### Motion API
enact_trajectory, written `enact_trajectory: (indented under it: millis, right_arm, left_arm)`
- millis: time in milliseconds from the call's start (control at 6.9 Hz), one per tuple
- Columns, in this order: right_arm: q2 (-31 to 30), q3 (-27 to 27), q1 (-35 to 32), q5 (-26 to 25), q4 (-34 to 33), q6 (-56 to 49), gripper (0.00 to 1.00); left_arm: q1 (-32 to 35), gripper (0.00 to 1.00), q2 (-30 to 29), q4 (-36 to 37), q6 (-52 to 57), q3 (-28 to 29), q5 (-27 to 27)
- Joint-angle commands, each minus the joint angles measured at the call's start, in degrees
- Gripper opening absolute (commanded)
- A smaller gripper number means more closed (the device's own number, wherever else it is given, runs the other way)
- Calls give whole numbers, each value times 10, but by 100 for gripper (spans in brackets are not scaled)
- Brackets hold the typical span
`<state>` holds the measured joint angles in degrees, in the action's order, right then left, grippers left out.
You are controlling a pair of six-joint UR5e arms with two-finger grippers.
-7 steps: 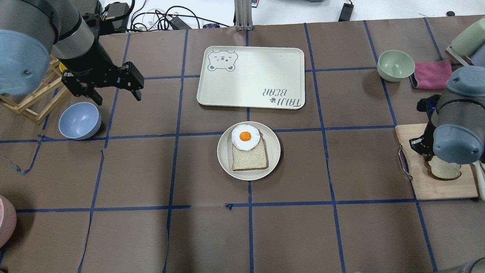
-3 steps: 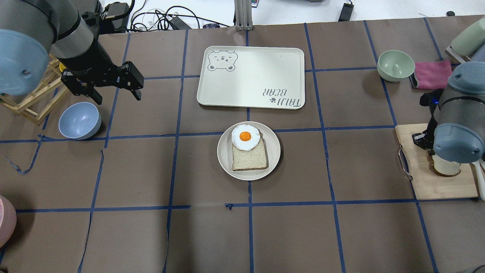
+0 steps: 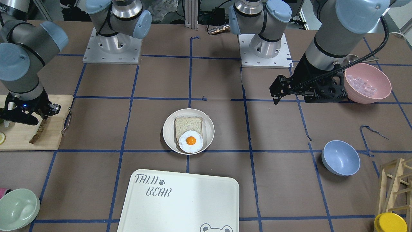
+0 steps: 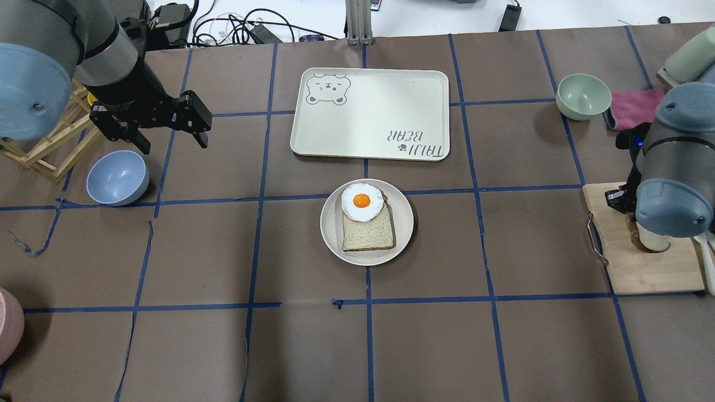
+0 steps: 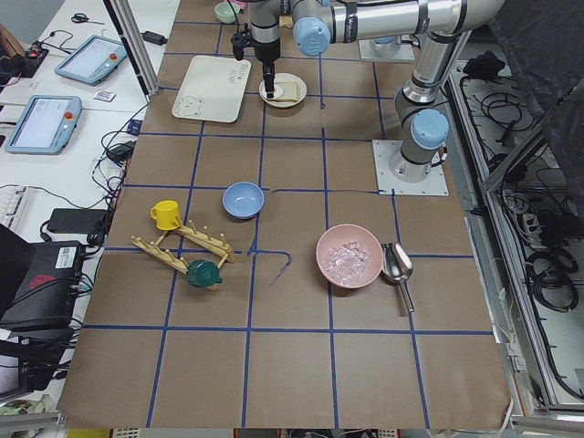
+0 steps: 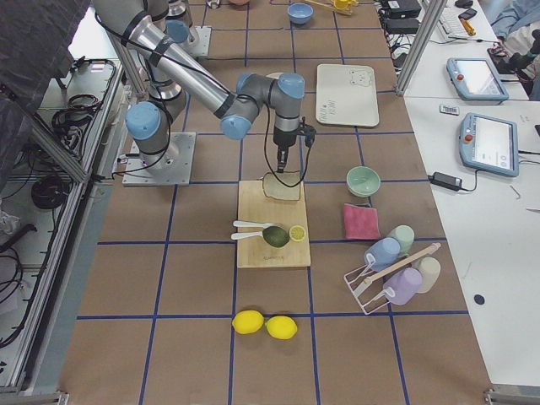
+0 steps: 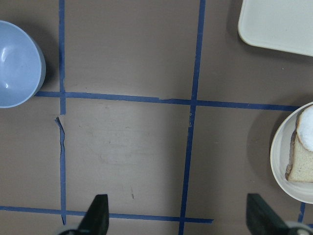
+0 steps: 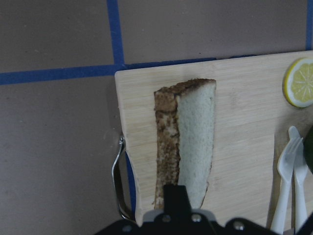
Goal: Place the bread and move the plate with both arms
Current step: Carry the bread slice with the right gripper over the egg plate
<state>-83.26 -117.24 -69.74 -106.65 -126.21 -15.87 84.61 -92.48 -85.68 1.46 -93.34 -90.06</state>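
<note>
Bread point(image 8: 195, 137), a loaf-shaped wheat slice with a pale speckled crumb and a dark brown crust, stands tilted up on one edge on the pale rectangular wooden cutting board point(image 8: 244, 98) at the robot's right, well apart from the plate.

1. Grip state. The right gripper point(image 8: 177, 198) appears closed on the upper edge of the bread; only one finger shows in the wrist view. The left gripper point(image 7: 178, 218) hangs over bare table with its jaws wide apart, holding nothing.

2. Handling. The bread is judged light, soft and easily crushed. The porous crumb is unlikely to slip but may tear. The crust band is likely the firmest part, so hold there with low force. Expect sag when it is held by one edge.

3. Destination. The round cream-white shallow plate point(image 4: 335, 245) sits at table centre. It carries a squarer pale slice point(image 4: 368, 234) topped by a glossy fried egg point(image 4: 362, 201).

4. Plate handling. It looks rigid and smooth. The raised rim offers opposite holds for both arms. Keep it level, since the egg may slide
</note>
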Motion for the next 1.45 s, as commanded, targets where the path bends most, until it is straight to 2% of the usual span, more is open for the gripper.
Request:
enact_trajectory:
  millis: [0, 290, 435, 580, 725, 1159, 1304]
  right_arm:
    - [-15, 75, -56, -2, 122, 71, 0]
    - [-18, 142, -144, 1, 211, 183, 0]
    - [-17, 164, -209, 7, 232, 246, 0]
    - [-10, 173, -278, 31, 226, 303, 0]
    - [8, 188, -325, 84, 223, 375, 0]
    - [85, 234, -462, 97, 135, 418, 0]
    - [110, 235, -481, 95, 103, 456, 0]
  left_arm:
    - [0, 100, 0, 1, -1, 1, 3]
    - [-1, 100, -1, 1, 0, 0, 3]
    - [0, 100, -1, 1, -1, 0, 4]
    - [0, 100, 0, 1, -1, 1, 4]
    - [0, 100, -1, 1, -1, -1, 0]
    - [0, 100, -1, 1, 0, 0, 2]
    - [0, 100, -1, 1, 0, -1, 1]
